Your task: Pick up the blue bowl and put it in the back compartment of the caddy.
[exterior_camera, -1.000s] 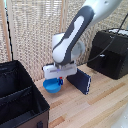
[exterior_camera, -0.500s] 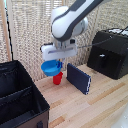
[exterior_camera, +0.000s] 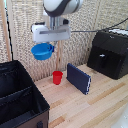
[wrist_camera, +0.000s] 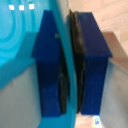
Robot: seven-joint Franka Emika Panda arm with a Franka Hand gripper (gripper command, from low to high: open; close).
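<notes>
The blue bowl (exterior_camera: 43,50) hangs in the air, well above the table, held by its rim under my gripper (exterior_camera: 50,44). In the wrist view the two blue fingers (wrist_camera: 92,60) are shut on the bowl's thin rim (wrist_camera: 67,60), with the bowl's inside filling one side of that picture. The caddy (exterior_camera: 20,102), a black fabric bin with inner dividers, sits at the exterior view's lower left. The bowl is higher than the caddy and slightly toward the exterior view's right of its far corner.
A small red cup (exterior_camera: 57,77) stands on the wooden table lower than the bowl and to its right in the exterior view. A dark-blue flat box (exterior_camera: 79,78) stands on edge beside it. A black hard-cased machine (exterior_camera: 110,54) occupies the exterior view's right. A woven screen runs behind.
The arm has lifted the bowl up into the air and carried it toward the exterior view's left. The red cup is now uncovered.
</notes>
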